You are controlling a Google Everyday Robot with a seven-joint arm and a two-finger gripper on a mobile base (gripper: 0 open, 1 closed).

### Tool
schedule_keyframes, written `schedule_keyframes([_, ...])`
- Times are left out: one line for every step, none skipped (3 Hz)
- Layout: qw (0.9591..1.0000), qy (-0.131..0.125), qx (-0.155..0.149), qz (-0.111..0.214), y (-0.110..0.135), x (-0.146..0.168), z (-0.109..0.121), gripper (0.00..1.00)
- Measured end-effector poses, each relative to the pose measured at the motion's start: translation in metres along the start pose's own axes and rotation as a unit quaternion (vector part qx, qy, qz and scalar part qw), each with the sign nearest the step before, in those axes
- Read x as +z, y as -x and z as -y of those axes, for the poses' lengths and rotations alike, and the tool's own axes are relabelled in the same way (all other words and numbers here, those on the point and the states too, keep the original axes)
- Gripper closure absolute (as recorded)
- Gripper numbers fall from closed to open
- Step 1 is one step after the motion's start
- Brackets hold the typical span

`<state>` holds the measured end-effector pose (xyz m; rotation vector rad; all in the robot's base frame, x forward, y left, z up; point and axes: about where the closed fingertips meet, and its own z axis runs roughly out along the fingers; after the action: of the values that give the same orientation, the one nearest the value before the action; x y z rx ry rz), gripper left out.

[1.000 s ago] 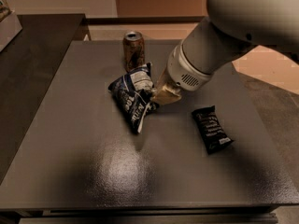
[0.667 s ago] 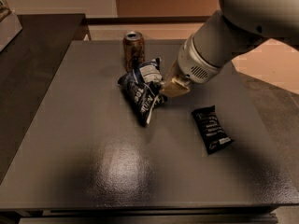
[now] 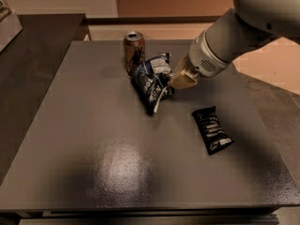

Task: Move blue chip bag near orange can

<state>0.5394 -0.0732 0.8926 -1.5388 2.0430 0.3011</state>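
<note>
The blue chip bag (image 3: 149,82) is crumpled, dark navy with a white label panel. It sits at the back middle of the grey table (image 3: 93,139), its upper left edge touching or almost touching the orange can (image 3: 134,50). The can stands upright with a silver top. My gripper (image 3: 174,84) reaches in from the upper right and is opening at the bag's right edge, with tan fingers (image 3: 183,76) next to the bag. The bag's lower tip rests on or just above the table.
A small black wrapper (image 3: 212,129) lies flat on the table to the right of the bag. A dark counter (image 3: 33,60) adjoins the table on the left, with a box (image 3: 7,20) at its far corner. My white arm (image 3: 234,32) spans the upper right.
My gripper has carried the blue chip bag to the right, toward the back of the table, so the bag now lies right beside the orange can. The can and wrapper have not moved.
</note>
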Motion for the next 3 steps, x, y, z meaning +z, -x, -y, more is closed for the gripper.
schedule_keyframes([1.0000,0.000,-0.001,0.000,0.0012,0.0001,-0.0010,0.36])
schedule_keyframes([1.0000,0.000,-0.003,0.000,0.0023,0.0000,-0.0021,0.13])
schedule_keyframes([1.0000,0.001,-0.004,0.000,0.0033,-0.0001,-0.0030,0.00])
